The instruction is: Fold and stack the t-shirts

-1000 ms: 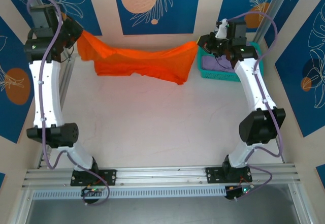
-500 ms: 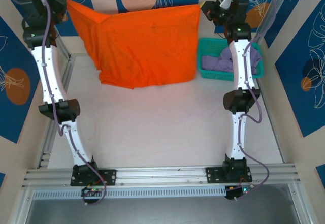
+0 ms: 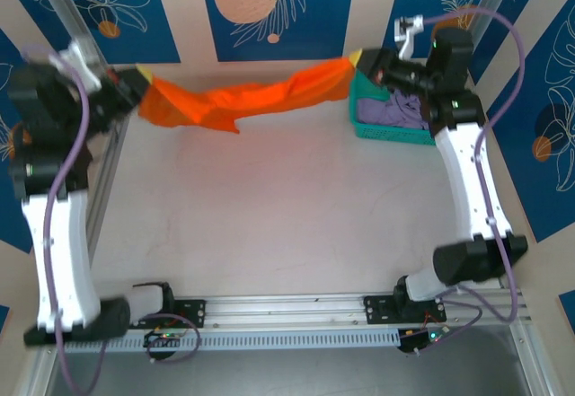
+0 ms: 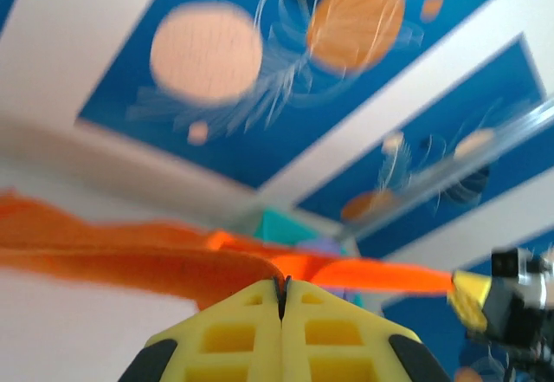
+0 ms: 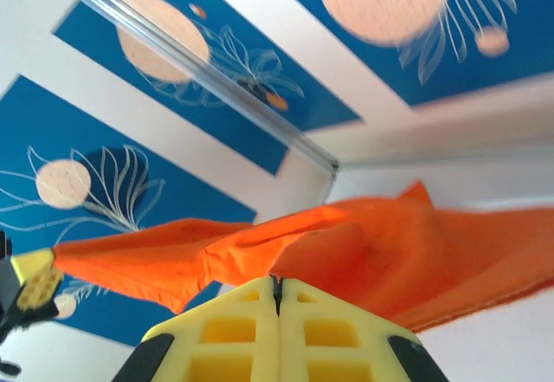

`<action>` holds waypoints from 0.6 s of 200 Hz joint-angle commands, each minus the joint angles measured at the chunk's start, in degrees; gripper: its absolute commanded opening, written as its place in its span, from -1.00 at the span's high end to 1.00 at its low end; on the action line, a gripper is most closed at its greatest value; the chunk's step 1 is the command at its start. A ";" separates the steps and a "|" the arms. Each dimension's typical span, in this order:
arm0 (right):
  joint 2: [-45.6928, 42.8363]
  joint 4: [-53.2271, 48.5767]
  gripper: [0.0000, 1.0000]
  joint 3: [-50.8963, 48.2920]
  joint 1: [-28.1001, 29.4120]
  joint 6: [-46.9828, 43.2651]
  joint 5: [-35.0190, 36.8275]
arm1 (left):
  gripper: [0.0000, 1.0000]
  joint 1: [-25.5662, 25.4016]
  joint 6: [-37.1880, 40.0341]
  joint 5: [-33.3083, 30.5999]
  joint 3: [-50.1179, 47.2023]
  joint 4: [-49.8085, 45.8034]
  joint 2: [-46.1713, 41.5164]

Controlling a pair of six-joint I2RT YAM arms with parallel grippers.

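- Your orange shirt (image 3: 247, 100) is stretched across the far side, long axis left-right.
- L claw (image 3: 137, 79) clamped on its left end, R claw (image 3: 358, 57) on its right.
- Purple shirt (image 3: 404, 107) in basket (image 3: 388, 132), far right.

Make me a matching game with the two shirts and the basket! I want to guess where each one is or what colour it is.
Things:
1. orange t-shirt
2. lavender t-shirt
3. basket

Clues:
A. teal
B. lying inside the basket
C. stretched between the left pincer and the right pincer, both shut on it

Pairs: 1-C, 2-B, 3-A
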 commanded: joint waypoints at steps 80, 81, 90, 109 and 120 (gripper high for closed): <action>-42.03 -21.01 0.86 -58.88 -0.47 -5.54 8.16 | -0.03 -1.50 -6.43 -25.27 -38.10 -40.66 -42.19; -42.05 -21.15 0.82 -58.87 -0.52 -5.18 8.72 | -0.09 -1.46 -6.38 -25.72 -37.88 -40.56 -41.91; -41.82 -24.48 0.25 -57.57 -1.51 -2.22 14.07 | -0.57 -1.55 -5.91 -28.62 -35.78 -39.21 -39.24; -41.05 -28.28 -0.23 -54.17 -3.76 0.04 24.07 | -0.80 -1.58 -3.99 -33.05 -33.51 -31.82 -32.68; -39.76 -31.11 -0.37 -51.76 -4.40 4.34 33.64 | -0.77 -1.52 -2.57 -32.08 -33.02 -25.54 -26.88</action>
